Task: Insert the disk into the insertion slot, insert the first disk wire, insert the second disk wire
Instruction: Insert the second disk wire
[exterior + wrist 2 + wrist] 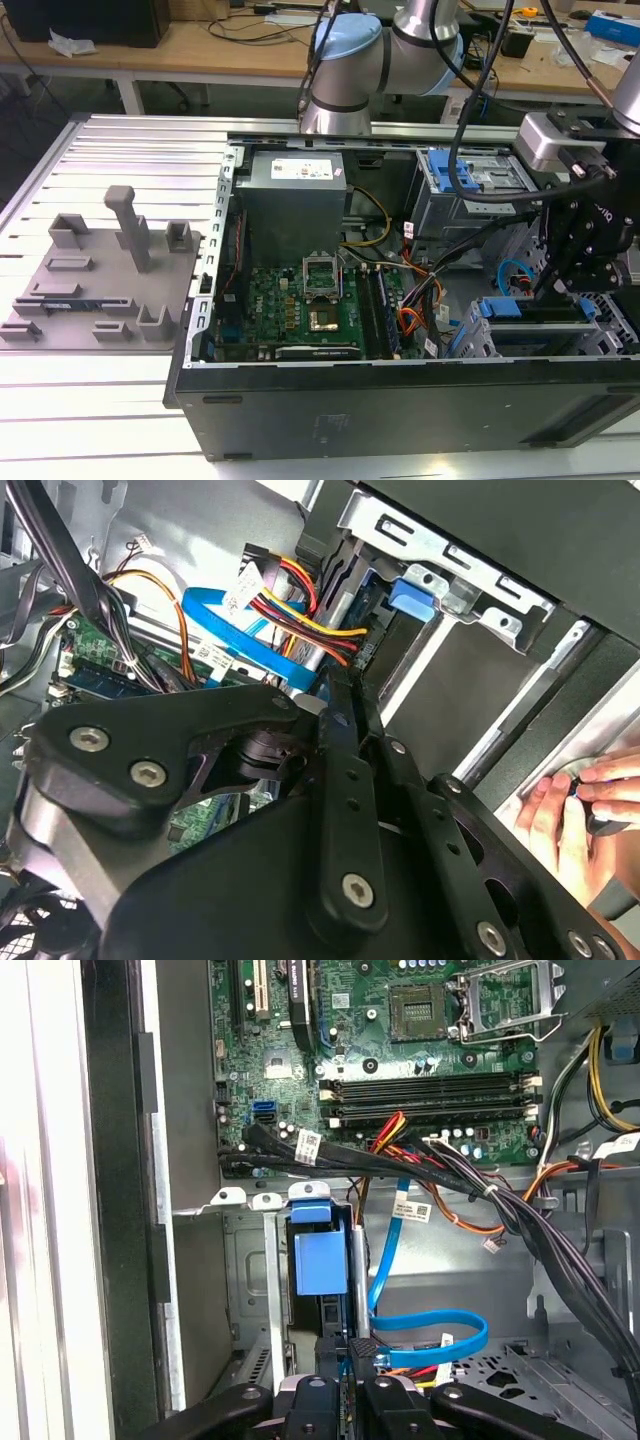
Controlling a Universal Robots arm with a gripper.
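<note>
Jaws narrow, apparently pinched on the black connector point(364, 1348) of the blue wire point(440, 1322); we see the gripper point(345, 1357) low over the drive cage in the first wrist view. We see the disk point(320, 1260) already standing in the insertion slot point(262, 1280), blue caddy tab up. In the exterior view the gripper point(565, 290) hangs at the case's near corner, on the exterior view's right, just above the seated disk point(500, 308). Motherboard point(300, 300) lies further left. A person's hand point(575, 810) rests outside the case in the second wrist view.
</note>
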